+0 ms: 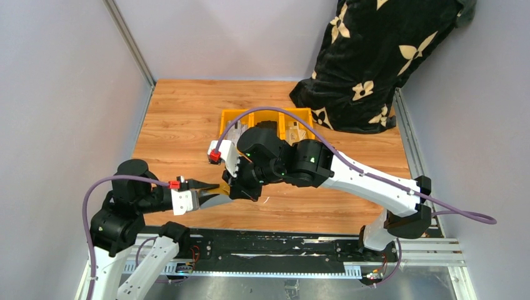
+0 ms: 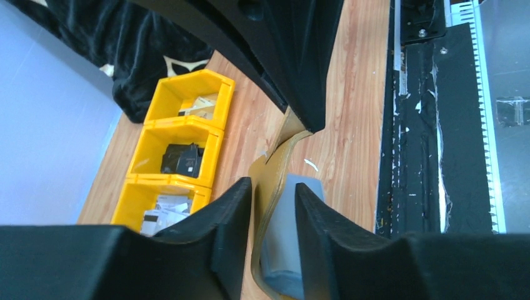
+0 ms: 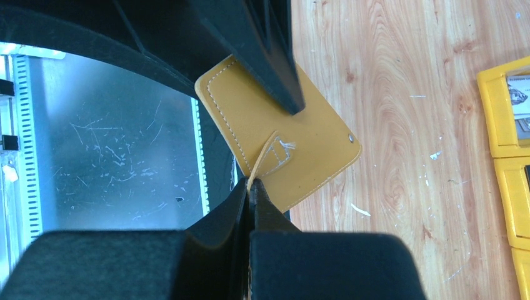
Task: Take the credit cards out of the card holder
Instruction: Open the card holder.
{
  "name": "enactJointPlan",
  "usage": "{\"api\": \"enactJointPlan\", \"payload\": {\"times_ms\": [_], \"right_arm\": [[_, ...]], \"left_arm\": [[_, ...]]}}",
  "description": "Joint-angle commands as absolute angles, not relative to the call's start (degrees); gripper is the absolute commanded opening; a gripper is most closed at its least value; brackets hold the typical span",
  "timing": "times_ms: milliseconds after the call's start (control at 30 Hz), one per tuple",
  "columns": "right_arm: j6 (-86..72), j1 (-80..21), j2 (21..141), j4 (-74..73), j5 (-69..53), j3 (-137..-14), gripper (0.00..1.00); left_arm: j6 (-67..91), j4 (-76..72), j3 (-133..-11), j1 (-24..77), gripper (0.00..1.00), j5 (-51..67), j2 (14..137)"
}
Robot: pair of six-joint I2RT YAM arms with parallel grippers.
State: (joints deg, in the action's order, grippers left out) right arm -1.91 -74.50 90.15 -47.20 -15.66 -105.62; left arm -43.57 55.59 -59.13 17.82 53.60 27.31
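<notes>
The mustard-tan card holder (image 1: 220, 187) hangs above the table's near edge between both grippers. My left gripper (image 1: 211, 192) is closing on it: in the left wrist view its jaws (image 2: 272, 209) stand apart around the tan flap (image 2: 267, 181) and the grey-blue inner part (image 2: 299, 244). My right gripper (image 1: 240, 187) is shut on the holder's short snap tab (image 3: 265, 156), with the fingertips (image 3: 252, 185) pressed together on it. The holder's outer face (image 3: 306, 134) shows in the right wrist view. I cannot tell the credit cards apart from the grey lining.
Three joined orange-yellow bins (image 1: 265, 117) stand at the back middle; the middle one holds a black wallet (image 2: 181, 159), the others papers. A black floral cloth (image 1: 375, 56) lies at the back right. A black rail (image 1: 269, 247) runs along the near edge.
</notes>
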Motion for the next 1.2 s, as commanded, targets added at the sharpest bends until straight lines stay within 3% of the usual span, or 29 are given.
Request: {"api": "enactJointPlan", "payload": {"times_ms": [0,33,100,200,300,333,467,633,933,1167], "right_arm": [[-0.3,-75.2,90.3,-46.9,-17.2,-109.3,0.00],[-0.3,-75.1,90.2,-46.7,-16.3,-109.3,0.04],[-0.3,-75.1,89.3,-45.6,-12.7,-108.7,0.29],[1.3,-75.1,85.9,-42.0,-7.5,-105.9,0.55],[2.7,-74.7,80.2,-34.5,-4.5,-100.1,0.75],[2.8,-74.5,77.6,-31.5,-4.4,-97.6,0.77],[1.9,-72.8,65.9,-16.4,-5.2,-83.2,0.78],[-4.1,-68.8,55.8,-1.3,-13.2,-67.2,0.79],[-6.5,-66.8,59.3,3.1,-20.0,-67.4,0.76],[-13.5,-62.0,62.1,7.7,-29.1,-68.3,0.32]], "left_arm": [[-45.4,55.9,-59.0,18.1,0.09,56.1,27.6],[-45.2,55.9,-59.4,18.1,0.00,55.7,27.9],[-43.9,55.9,-60.7,18.1,0.00,54.7,29.0],[-41.2,55.9,-62.3,18.1,0.00,54.7,30.8],[-29.2,47.5,-62.4,18.1,0.00,53.8,31.1],[-23.0,43.1,-61.7,18.1,0.00,53.1,30.5],[0.1,23.2,-58.0,18.1,0.00,50.8,27.6],[21.1,13.0,-57.5,18.1,0.00,53.6,30.3],[38.3,5.4,-57.1,18.1,0.00,57.7,32.2],[41.0,6.3,-56.7,18.1,0.00,61.7,32.1]]}}
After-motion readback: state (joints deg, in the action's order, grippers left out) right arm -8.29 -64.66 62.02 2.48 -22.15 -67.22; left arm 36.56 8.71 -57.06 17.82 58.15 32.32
